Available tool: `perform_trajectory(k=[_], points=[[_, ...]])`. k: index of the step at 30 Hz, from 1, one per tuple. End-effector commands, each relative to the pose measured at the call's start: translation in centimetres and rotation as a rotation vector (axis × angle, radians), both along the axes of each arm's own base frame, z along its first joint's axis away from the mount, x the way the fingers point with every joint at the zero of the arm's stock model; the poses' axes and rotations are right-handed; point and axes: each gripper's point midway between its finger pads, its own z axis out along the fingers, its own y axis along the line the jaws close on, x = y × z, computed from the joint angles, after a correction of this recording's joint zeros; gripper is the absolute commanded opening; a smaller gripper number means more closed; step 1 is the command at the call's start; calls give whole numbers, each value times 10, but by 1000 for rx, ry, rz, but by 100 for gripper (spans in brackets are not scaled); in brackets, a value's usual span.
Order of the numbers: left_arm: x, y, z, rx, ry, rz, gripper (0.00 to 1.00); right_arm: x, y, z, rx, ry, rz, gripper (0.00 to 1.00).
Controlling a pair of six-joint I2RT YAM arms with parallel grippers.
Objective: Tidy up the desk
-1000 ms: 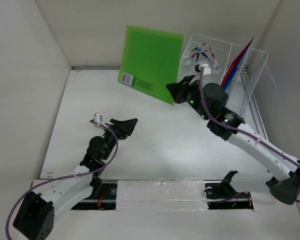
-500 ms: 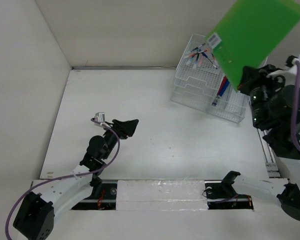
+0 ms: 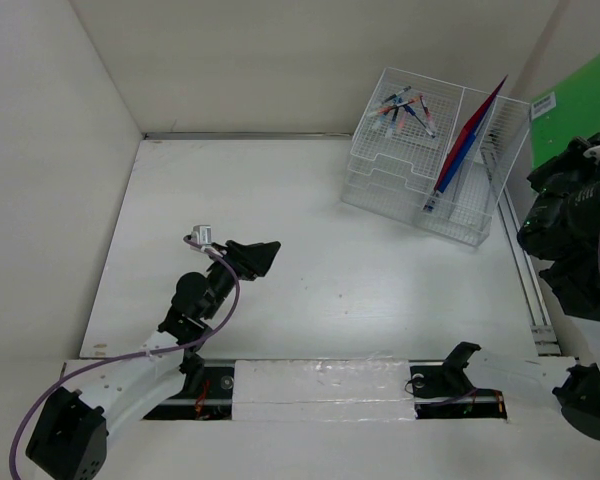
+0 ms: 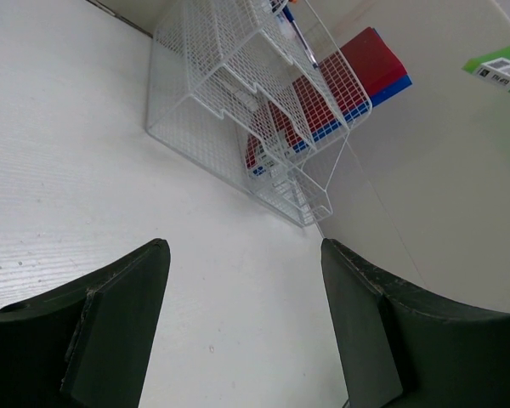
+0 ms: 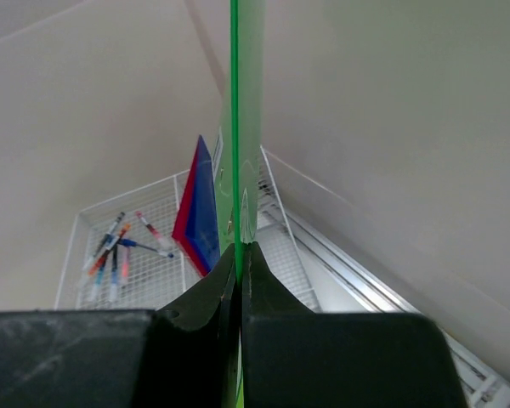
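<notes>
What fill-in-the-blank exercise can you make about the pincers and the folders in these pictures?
1. The folder in the right pincer is ___ in colour.
2. The left pincer is ___ and holds nothing.
3. In the wire rack, next to the pens, stand a red folder and a ___ one.

Missing words: green; open; blue.

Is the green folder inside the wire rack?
No, the green folder is up outside the wire rack, pinched in the right arm's jaws.
</notes>
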Motion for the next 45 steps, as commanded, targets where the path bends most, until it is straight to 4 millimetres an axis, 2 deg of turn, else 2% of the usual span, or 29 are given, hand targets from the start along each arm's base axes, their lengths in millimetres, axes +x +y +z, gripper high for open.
perform_trajectory(k=[1,8,11,13,15,16,21,26,27,29,32,37,38,45], points=[[-4,-1,15,-34,-56,-18,68,3,0,-8,-24,34,-44,0],[-2,1,12,-28,-49,-6,68,31,31,-42,-115,90,61,0],[-2,-1,13,-27,-51,-13,68,41,38,-55,-128,100,82,0],[-1,0,11,-25,-46,-7,68,46,35,-62,-126,108,64,0],[0,1,11,-24,-44,-3,68,55,42,-67,-128,102,124,0],[-1,0,10,-25,-40,-6,68,58,38,-68,-105,87,118,0],[2,2,8,-20,-38,4,68,72,43,-81,-80,84,195,0],[1,0,8,-21,-37,-6,68,92,55,-101,-41,124,315,0],[1,0,7,-19,-35,-6,68,95,52,-103,-36,130,315,0],[2,1,9,-22,-38,-6,68,96,63,-108,-22,156,387,0],[2,2,7,-20,-34,-3,68,98,68,-114,-15,190,431,0],[2,0,6,-21,-33,-9,68,106,68,-133,-13,279,452,0],[2,0,6,-21,-31,-11,68,107,74,-135,-11,288,486,0],[2,0,7,-24,-33,-11,68,114,78,-151,4,328,540,0]])
